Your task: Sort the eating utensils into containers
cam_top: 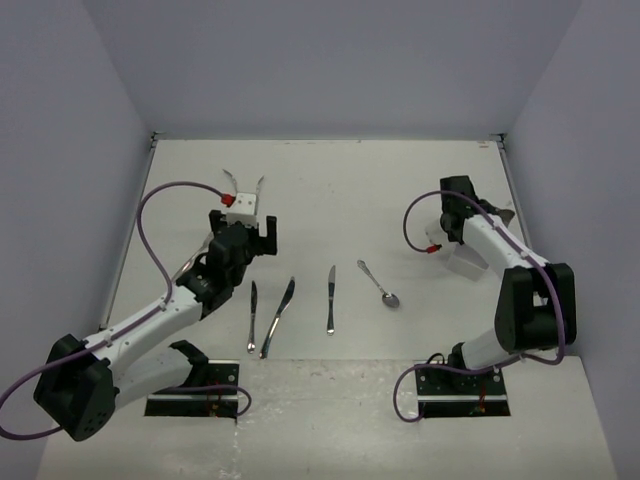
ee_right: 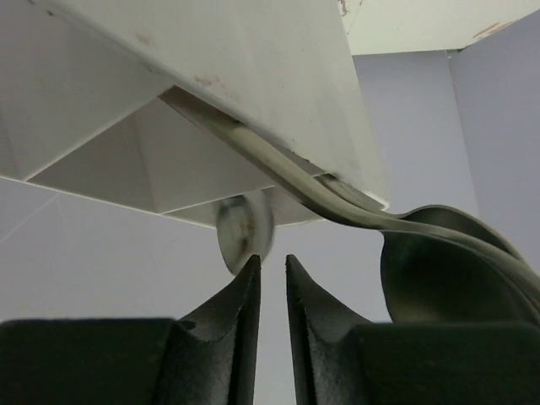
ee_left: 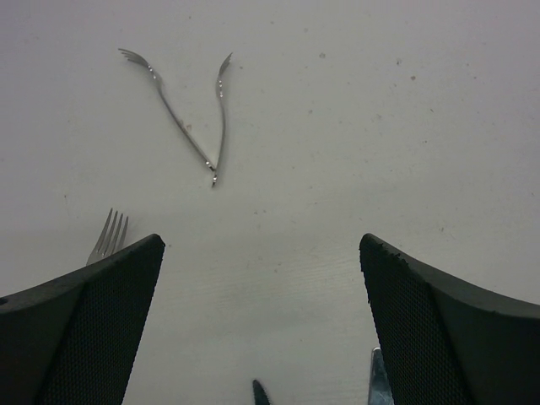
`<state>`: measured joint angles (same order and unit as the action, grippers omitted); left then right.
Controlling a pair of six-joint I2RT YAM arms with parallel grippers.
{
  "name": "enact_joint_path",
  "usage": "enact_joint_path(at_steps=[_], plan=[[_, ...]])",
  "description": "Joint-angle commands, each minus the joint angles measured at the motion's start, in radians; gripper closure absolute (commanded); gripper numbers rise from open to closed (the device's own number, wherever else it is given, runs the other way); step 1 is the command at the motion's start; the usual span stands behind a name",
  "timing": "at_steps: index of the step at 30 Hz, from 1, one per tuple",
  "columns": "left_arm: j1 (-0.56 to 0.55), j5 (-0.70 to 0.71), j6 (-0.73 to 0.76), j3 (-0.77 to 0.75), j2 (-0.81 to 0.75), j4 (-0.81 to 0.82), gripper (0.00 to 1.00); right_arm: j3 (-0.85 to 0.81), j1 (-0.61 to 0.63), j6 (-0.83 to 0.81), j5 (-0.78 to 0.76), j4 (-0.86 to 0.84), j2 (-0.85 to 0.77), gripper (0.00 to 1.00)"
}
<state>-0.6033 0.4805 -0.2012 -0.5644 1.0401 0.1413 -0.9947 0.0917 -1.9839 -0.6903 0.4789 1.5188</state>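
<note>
Slim silver metal table knives (cam_top: 279,317) and one silver spoon (cam_top: 380,284) lie side by side on the pale desk (cam_top: 400,180) between the arms. Farther out, two silver forks (ee_left: 169,105) form a V, handle ends touching, ahead of the left gripper (ee_left: 260,242), whose fingers stand wide apart. At the right, the white translucent rectangular box (ee_right: 211,59) shows large spoon bowls (ee_right: 447,261) jutting past its edge. The right gripper (ee_right: 272,270) sits above it, at its far side, fingers nearly together with nothing visible between them.

Three forks (ee_left: 169,106), one loose spoon (cam_top: 389,298), one box (cam_top: 466,260)
</note>
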Motion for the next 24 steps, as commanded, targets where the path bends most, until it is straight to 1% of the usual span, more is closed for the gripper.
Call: enact_joint_path(at_steps=[1, 2, 5, 9, 11, 12, 13, 14, 15, 17, 18, 20, 21, 23, 24], plan=[[0.005, 0.032, -0.029, 0.018, -0.029, 0.018, 0.00, -0.042, 0.016, -0.104, -0.028, 0.043, -0.011, 0.80], [0.005, 0.033, -0.029, 0.023, -0.035, 0.017, 0.00, -0.044, 0.023, -0.095, -0.025, 0.049, -0.015, 0.73], [0.005, 0.033, -0.032, 0.031, -0.043, 0.015, 0.00, -0.047, 0.034, -0.082, -0.026, 0.058, -0.025, 0.61], [0.005, 0.026, -0.033, 0.034, -0.054, 0.017, 0.00, -0.067, 0.045, -0.073, -0.035, 0.041, -0.032, 0.62], [0.007, 0.018, -0.032, 0.031, -0.060, 0.018, 0.00, -0.108, 0.046, -0.073, -0.064, 0.021, -0.046, 0.61], [0.005, 0.014, -0.033, 0.029, -0.061, 0.018, 0.00, -0.123, 0.048, -0.073, -0.075, -0.012, -0.052, 0.48], [0.007, 0.013, -0.033, 0.020, -0.063, 0.017, 0.00, -0.165, 0.048, -0.072, -0.084, -0.023, -0.058, 0.45], [0.005, 0.010, -0.038, 0.011, -0.064, 0.012, 0.00, -0.189, 0.048, -0.067, -0.092, -0.034, -0.075, 0.31], [0.007, 0.003, -0.041, 0.002, -0.066, 0.000, 0.00, -0.238, 0.048, -0.056, -0.101, -0.042, -0.086, 0.01], [0.007, -0.019, -0.041, -0.034, -0.066, -0.015, 0.00, -0.291, 0.048, -0.041, -0.103, -0.042, -0.120, 0.01], [0.005, -0.022, -0.041, -0.049, -0.066, -0.038, 0.00, -0.341, 0.049, -0.015, -0.092, -0.027, -0.134, 0.01], [0.007, -0.039, -0.044, -0.092, -0.064, -0.065, 0.00, -0.389, 0.052, 0.017, -0.065, 0.010, -0.163, 0.01], [0.007, -0.048, -0.043, -0.116, -0.064, -0.081, 0.00, -0.428, 0.054, 0.054, -0.025, 0.053, -0.192, 0.01], [0.007, -0.063, -0.043, -0.132, -0.066, -0.091, 0.00, -0.456, 0.057, 0.092, 0.023, 0.133, -0.219, 0.01], [0.007, -0.063, -0.047, -0.149, -0.069, -0.098, 0.00, -0.472, 0.059, 0.120, 0.087, 0.151, -0.254, 0.01]])
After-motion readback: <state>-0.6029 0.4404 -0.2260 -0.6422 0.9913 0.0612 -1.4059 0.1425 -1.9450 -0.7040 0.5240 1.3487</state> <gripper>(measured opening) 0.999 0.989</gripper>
